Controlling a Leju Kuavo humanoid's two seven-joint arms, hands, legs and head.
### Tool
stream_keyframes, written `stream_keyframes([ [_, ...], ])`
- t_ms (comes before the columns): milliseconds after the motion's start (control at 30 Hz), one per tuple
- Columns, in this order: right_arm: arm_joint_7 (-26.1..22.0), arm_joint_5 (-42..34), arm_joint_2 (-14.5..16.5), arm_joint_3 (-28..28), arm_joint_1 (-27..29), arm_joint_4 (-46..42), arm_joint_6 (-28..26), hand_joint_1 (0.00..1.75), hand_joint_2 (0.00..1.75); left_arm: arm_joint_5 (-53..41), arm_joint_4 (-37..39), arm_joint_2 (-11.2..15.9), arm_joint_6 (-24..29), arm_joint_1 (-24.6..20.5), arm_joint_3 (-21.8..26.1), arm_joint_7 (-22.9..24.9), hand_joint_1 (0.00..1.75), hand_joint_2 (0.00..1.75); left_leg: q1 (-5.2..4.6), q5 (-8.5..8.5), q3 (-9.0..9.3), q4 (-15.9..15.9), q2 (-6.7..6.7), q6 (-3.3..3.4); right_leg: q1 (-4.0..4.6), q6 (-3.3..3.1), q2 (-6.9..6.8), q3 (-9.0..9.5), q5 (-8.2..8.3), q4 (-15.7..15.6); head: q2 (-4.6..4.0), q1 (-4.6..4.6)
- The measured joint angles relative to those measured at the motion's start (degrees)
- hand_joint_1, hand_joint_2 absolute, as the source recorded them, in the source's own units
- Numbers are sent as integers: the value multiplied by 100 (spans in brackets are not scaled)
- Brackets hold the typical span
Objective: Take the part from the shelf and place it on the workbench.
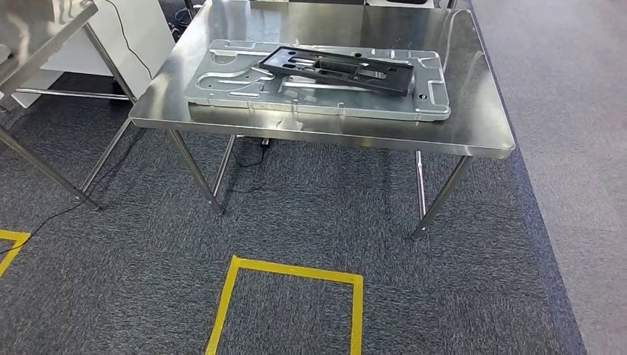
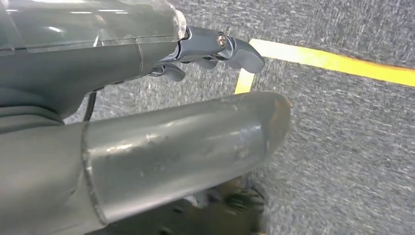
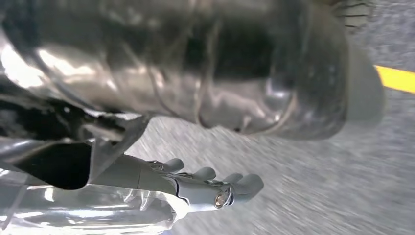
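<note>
A black flat frame part (image 1: 336, 68) lies on a larger silver stamped panel (image 1: 222, 92), which rests on the steel workbench (image 1: 473, 129) ahead of me. Nothing else touches either piece. My left hand (image 2: 147, 147) hangs over the grey carpet, its thumb thick in the foreground and its fingers (image 2: 220, 49) stretched out beyond, holding nothing. My right hand (image 3: 210, 73) also hangs above the carpet, with its fingers (image 3: 210, 186) extended and apart from the thumb, empty.
A yellow tape square (image 1: 288, 277) marks the carpet in front of the workbench. A second steel table (image 1: 44, 37) stands at the left, with a white cabinet (image 1: 140, 29) behind it. A black cable (image 1: 44, 218) trails on the floor. Lighter grey flooring (image 1: 577, 148) runs along the right.
</note>
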Motion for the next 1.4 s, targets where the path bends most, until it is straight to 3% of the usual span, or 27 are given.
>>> stream_keyframes([
  [67,105,-57,28,-82,-76,189,69,0,0,-31,41,21,84,-43,3,-20,0,0,-36,-132,348,-585,-13,65,3,62,-22,-44,113,-2,0,1],
  [133,147,15,45,-158,-122,326,247,0,0,-63,110,40,161,-53,8,-31,0,0,-34,-71,297,-687,-21,133,-13,135,-41,-77,198,-22,0,2],
  [167,138,102,51,-206,-145,376,376,0,0,-79,152,49,203,-54,11,-35,0,0,-27,-7,241,-707,-30,179,-20,166,-30,-115,121,25,0,3],
  [200,114,211,55,-261,-167,417,509,0,0,-94,194,61,246,-54,13,-43,0,0,-16,64,174,-728,-37,220,-23,189,-15,-173,-65,161,0,3],
  [267,39,431,55,-388,-218,486,733,0,0,-114,277,85,321,-58,16,-65,0,0,-21,187,23,-733,-64,270,-31,211,16,-330,-646,736,0,3],
  [300,-2,533,55,-456,-246,523,826,0,0,-122,314,97,354,-58,16,-75,0,0,-27,246,-56,-721,-78,274,-31,218,23,-399,-850,1096,0,2],
  [333,-34,628,55,-525,-277,557,918,0,0,-130,351,105,384,-58,17,-83,0,0,-33,300,-139,-701,-100,270,-31,223,28,-429,-911,1385,0,2],
  [367,-60,717,55,-596,-309,590,1014,0,0,-138,386,111,413,-59,17,-87,0,0,-37,347,-221,-672,-126,262,-31,222,36,-387,-845,1525,0,2],
  [400,-76,790,55,-662,-341,619,1103,0,0,-143,419,115,435,-60,17,-88,0,0,-38,384,-297,-635,-160,249,-31,214,52,-245,-694,1452,0,2],
  [467,-90,898,54,-781,-391,664,1244,0,0,-147,481,117,473,-76,15,-88,0,0,-34,430,-424,-540,-249,218,-31,171,197,295,-470,784,0,2],
  [533,-91,987,53,-896,-416,708,1354,0,0,-147,541,123,504,-105,11,-89,0,0,-42,463,-531,-434,-343,178,-39,126,406,763,-510,75,0,1],
  [567,-90,1014,52,-933,-419,722,1386,0,0,-147,560,127,513,-115,9,-90,0,0,-47,473,-563,-400,-369,163,-43,114,475,863,-563,-94,0,-1],
  [700,-82,1040,52,-973,-427,749,1421,0,0,-146,573,135,522,-121,7,-90,0,0,-49,491,-599,-376,-408,137,-39,106,465,883,-604,-167,0,1],
  [733,-73,1051,52,-990,-442,764,1439,0,0,-146,580,140,528,-120,6,-90,0,0,-45,508,-618,-374,-436,112,-31,97,434,870,-613,-171,0,1],
  [767,-63,1070,60,-1024,-461,802,1472,0,0,-144,603,158,543,-119,6,-90,0,0,-36,422,-703,-236,-377,61,-31,55,337,848,-598,-188,0,1],
  [867,-30,1129,85,-1129,-499,934,1556,0,0,-139,680,205,581,-122,5,-90,0,0,9,-179,-1195,831,-107,-104,-35,-64,-40,776,-529,-220,0,-3],
  [900,-16,1151,86,-1152,-504,963,1576,0,0,-139,698,211,586,-121,4,-90,0,0,22,-300,-1307,1145,-83,-126,-28,-66,-124,763,-528,-214,0,-4],
  [933,0,1187,87,-1176,-513,991,1606,0,0,-136,721,221,594,-114,4,-90,0,0,30,-310,-1329,1280,-67,-138,-25,-65,-203,754,-528,-205,0,-3],
  [1000,19,1288,88,-1218,-545,1038,1666,0,0,-119,757,257,605,-96,5,-89,0,0,33,-43,-1045,886,-20,-123,-20,-58,-338,751,-533,-190,0,-4],
  [1067,15,1409,95,-1245,-580,1079,1711,0,0,-94,781,304,608,-94,6,-87,0,0,-5,235,-562,59,195,-53,-4,-40,-452,760,-541,-184,0,-4],
  [1100,3,1481,98,-1263,-602,1103,1726,0,0,-80,793,332,606,-97,6,-87,0,0,-38,294,-412,-217,303,-7,6,-22,-501,764,-541,-185,0,-3],
  [1133,-18,1561,102,-1287,-632,1131,1732,0,0,-63,808,361,604,-98,7,-86,0,0,-70,301,-340,-377,383,39,15,0,-551,766,-539,-185,0,-3],
  [1200,-72,1712,103,-1348,-715,1209,1723,0,0,-35,841,421,599,-89,11,-74,0,0,-87,314,-365,-436,333,109,25,62,-637,782,-533,-203,0,-3],
  [1233,-91,1761,102,-1376,-752,1248,1709,0,0,-28,862,440,597,-84,14,-66,0,0,-70,337,-361,-483,277,141,22,98,-578,788,-558,-185,0,-3],
  [1300,-113,1817,99,-1428,-798,1315,1670,0,0,-25,892,466,592,-88,18,-51,0,0,-32,404,-347,-560,164,216,7,149,-282,671,-777,99,0,-2],
  [1333,-120,1832,96,-1455,-807,1349,1654,0,0,-24,906,474,588,-98,19,-47,0,0,-28,427,-356,-572,106,242,-8,162,-106,514,-969,432,0,-1],
  [1400,-133,1848,89,-1508,-822,1411,1639,0,0,-22,929,491,583,-113,20,-42,0,0,-35,445,-400,-550,-34,273,-24,173,27,126,-1295,1205,0,-2],
])
